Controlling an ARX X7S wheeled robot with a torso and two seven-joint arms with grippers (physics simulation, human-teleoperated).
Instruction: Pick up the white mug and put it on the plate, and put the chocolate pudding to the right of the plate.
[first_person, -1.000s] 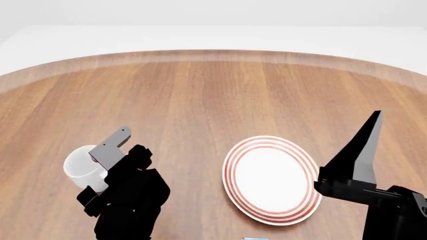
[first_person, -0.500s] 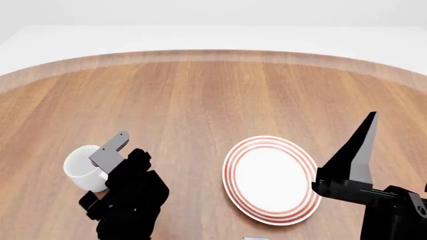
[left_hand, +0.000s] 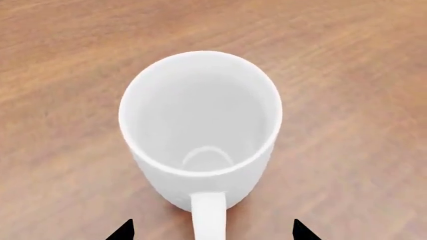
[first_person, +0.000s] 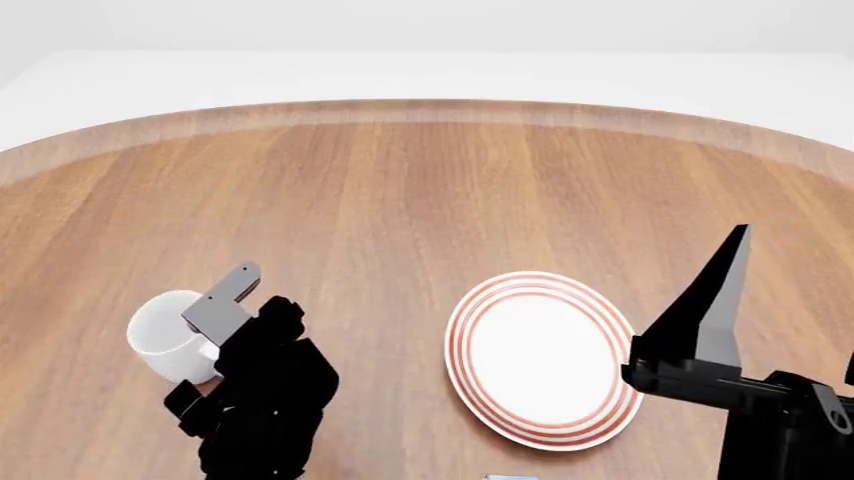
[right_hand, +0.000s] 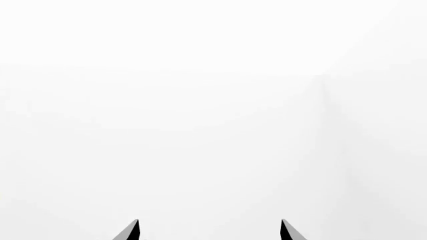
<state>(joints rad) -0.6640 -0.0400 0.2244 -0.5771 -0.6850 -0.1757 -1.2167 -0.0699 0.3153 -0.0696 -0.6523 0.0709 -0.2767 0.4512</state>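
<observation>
Across one wooden table (first_person: 427, 190), one plate (first_person: 543, 357) lies at four o'clock; one white mug (first_person: 163, 330), upright, stands at eight o'clock. Left gripper (left_hand: 209, 231) hovers spread either side of its handle (left_hand: 209, 215). Right gripper (right_hand: 209, 231) is likewise apart. Glossy ceramic looks rigid, slippery, breakable; grasp the handle or the rim.

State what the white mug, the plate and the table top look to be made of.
The white mug: likely glazed ceramic; plain, smooth white wall with a soft sheen and a thick rounded rim. The plate: probably glazed ceramic too; smooth white face with red rings round the rim. The table: wood or wood veneer, brown with a streaked grain, matte finish. All are simulator renders, so this is by look only.
</observation>
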